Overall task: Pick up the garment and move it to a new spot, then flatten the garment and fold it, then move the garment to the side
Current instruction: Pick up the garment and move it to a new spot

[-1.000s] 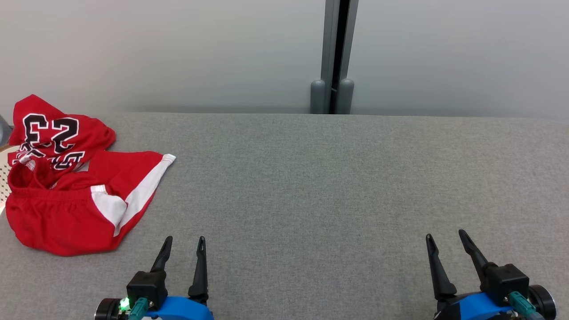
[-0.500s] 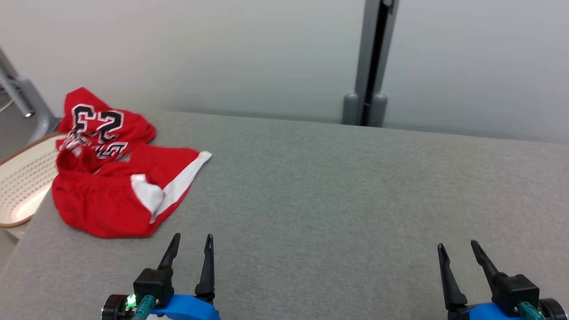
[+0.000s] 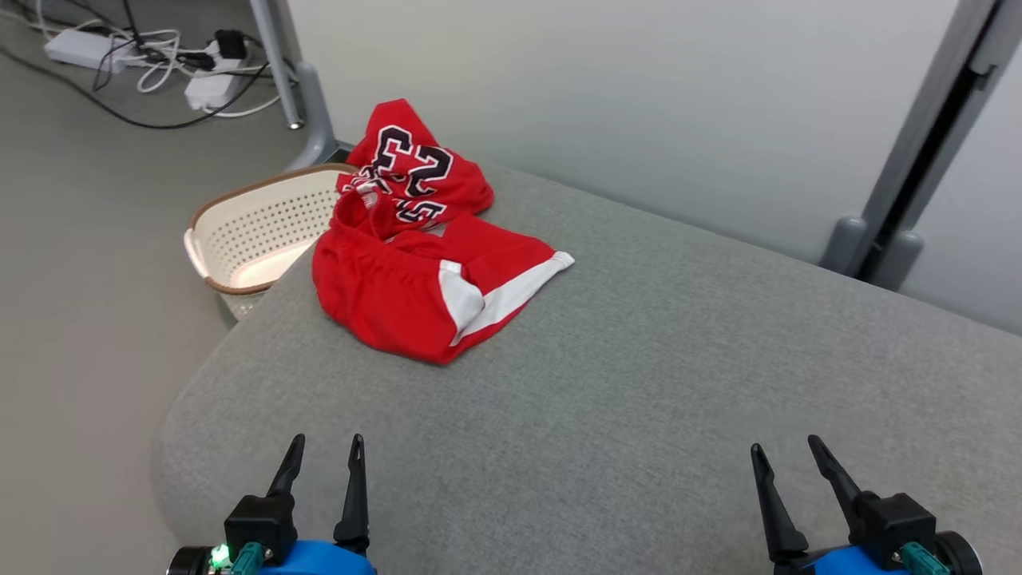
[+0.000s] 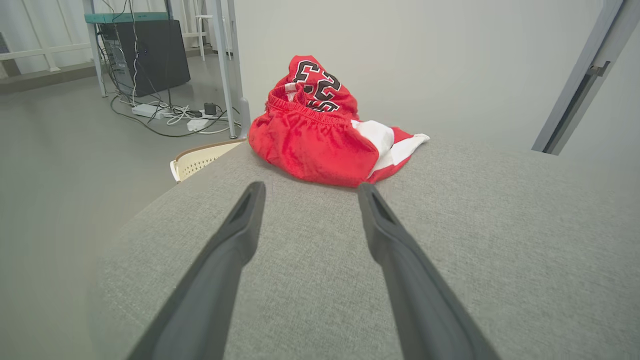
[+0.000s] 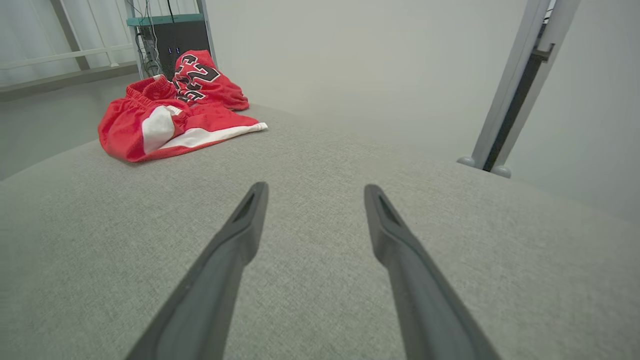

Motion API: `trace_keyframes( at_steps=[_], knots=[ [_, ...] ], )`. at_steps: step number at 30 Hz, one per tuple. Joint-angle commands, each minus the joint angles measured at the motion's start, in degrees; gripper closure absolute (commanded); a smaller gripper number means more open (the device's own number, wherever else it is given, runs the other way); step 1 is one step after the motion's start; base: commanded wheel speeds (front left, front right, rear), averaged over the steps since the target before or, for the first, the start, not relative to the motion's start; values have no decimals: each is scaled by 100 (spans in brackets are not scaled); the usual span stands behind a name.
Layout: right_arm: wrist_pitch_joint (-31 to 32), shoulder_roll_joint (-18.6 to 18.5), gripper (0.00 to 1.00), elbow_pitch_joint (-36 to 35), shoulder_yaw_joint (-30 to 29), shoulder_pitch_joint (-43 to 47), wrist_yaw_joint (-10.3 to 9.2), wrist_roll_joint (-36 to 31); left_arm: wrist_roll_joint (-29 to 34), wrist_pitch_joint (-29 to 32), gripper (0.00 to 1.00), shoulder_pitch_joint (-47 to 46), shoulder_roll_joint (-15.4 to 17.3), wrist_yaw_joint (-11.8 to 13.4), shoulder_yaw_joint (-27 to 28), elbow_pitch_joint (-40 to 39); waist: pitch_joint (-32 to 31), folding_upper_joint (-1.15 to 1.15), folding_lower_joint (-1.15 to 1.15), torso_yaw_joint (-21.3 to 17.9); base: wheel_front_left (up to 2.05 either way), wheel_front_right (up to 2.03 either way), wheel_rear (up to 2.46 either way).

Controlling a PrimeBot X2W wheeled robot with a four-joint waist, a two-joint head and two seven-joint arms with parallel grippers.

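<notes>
A crumpled pair of red shorts (image 3: 415,263) with white side panels and a black "23" lies at the far left corner of the grey table (image 3: 639,399). It also shows ahead in the left wrist view as the shorts (image 4: 320,135) and at upper left in the right wrist view as the shorts (image 5: 165,115). My left gripper (image 3: 327,451) hovers open over the near left edge, well short of the shorts, nothing between its fingers. My right gripper (image 3: 786,459) stands open at the near right, far from the garment.
A cream perforated laundry basket (image 3: 247,231) sits on the floor beside the table's left corner, partly under the shorts. Power strips and cables (image 3: 160,56) lie on the floor beyond. A grey post (image 3: 910,168) stands behind the table at right.
The head camera has turned left, so the shorts, basket and floor have shifted toward the centre of the picture. Both grippers hold their open pose.
</notes>
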Motion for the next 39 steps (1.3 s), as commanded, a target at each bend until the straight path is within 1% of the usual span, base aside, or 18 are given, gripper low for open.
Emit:
trace_keyframes(
  at_steps=[1,6,10,13,17,20,23,25,27,29,33,36,39],
  knots=[
    [-21,-27,0,17,36,-37,1,28,17,-17,0,11,8,-2,6,-19,164,0,0,237,0,0,0],
    [-20,-28,0,-50,77,-80,1,39,65,-17,0,-3,59,-62,6,-23,205,0,0,320,0,0,0],
    [-20,-29,0,-136,64,-135,1,-32,15,-17,0,-218,220,-89,179,-192,321,0,0,223,0,0,0],
    [-20,-26,0,-215,-27,-214,1,-138,14,-17,0,-595,501,-157,321,-378,472,0,0,97,0,0,0],
    [-20,-26,0,-293,-143,-322,1,-312,44,76,0,-1413,968,-183,543,-788,742,0,0,-96,0,0,0],
    [-20,-24,0,-332,-173,-446,1,-466,-120,360,0,-2153,1245,-279,666,-1064,990,0,0,-273,0,0,0],
    [-20,-25,0,-359,-136,-588,1,-583,-238,778,0,-2851,1579,-372,616,-1104,1265,0,0,-514,0,0,0],
    [-21,-26,0,-385,-114,-681,1,-629,-474,1141,0,-3267,1751,-432,482,-945,1439,0,0,-684,0,0,0],
    [-20,-26,0,-396,-88,-760,1,-698,-691,1458,0,-3619,2013,-467,363,-695,1614,0,0,-854,0,0,0],
    [-20,-23,0,-410,-39,-834,1,-765,-967,1816,0,-3799,2242,-476,43,-433,1787,0,0,-1035,0,0,0],
    [-20,-24,0,-456,-91,-926,1,-907,-1676,2386,0,-4019,2596,-463,-663,-20,2092,0,0,-1293,0,0,0],
    [-20,-23,0,-501,-119,-965,1,-966,-2131,2754,0,-4052,2760,-464,-1203,245,2295,0,0,-1428,0,0,0],
    [-19,-28,0,-536,-142,-990,1,-1009,-2486,3085,0,-4096,2904,-465,-1608,483,2478,0,0,-1519,0,0,0]
  ],
)
